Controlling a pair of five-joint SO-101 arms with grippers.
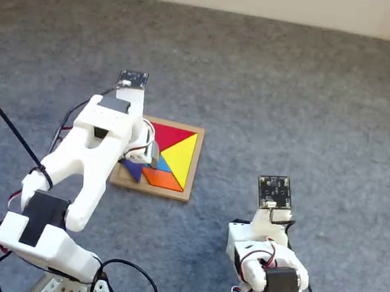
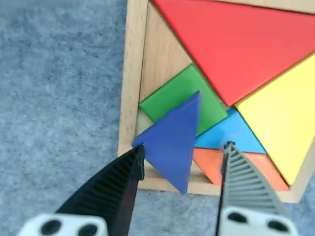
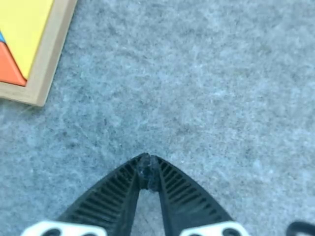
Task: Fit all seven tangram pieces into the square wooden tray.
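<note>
Left wrist view: the square wooden tray (image 2: pixel 132 73) lies on the grey carpet (image 2: pixel 59 98). Five pieces lie flat inside it: a red triangle (image 2: pixel 236 44), a yellow triangle (image 2: pixel 285 118), a green square (image 2: pixel 172 98), a light blue triangle (image 2: pixel 236 135) and an orange piece (image 2: pixel 211 164).

A sixth piece, the dark blue triangle (image 2: pixel 172 145), is not seated. It lies tilted, overlapping the green square, with one corner reaching out past the tray rim. It sits between the fingers of the left gripper (image 2: pixel 183 153). The fingers stand apart; the black one is at a corner of the triangle, the grey one is clear of it.

A strip of bare wood (image 2: pixel 165 54) remains beside the red triangle.

The right gripper (image 3: pixel 147 169) hangs over the carpet near a tray corner, fingers together, holding nothing.

Assessment: the task is well advanced but incomplete. The dark blue triangle needs seating, and the bare strip needs filling.
</note>
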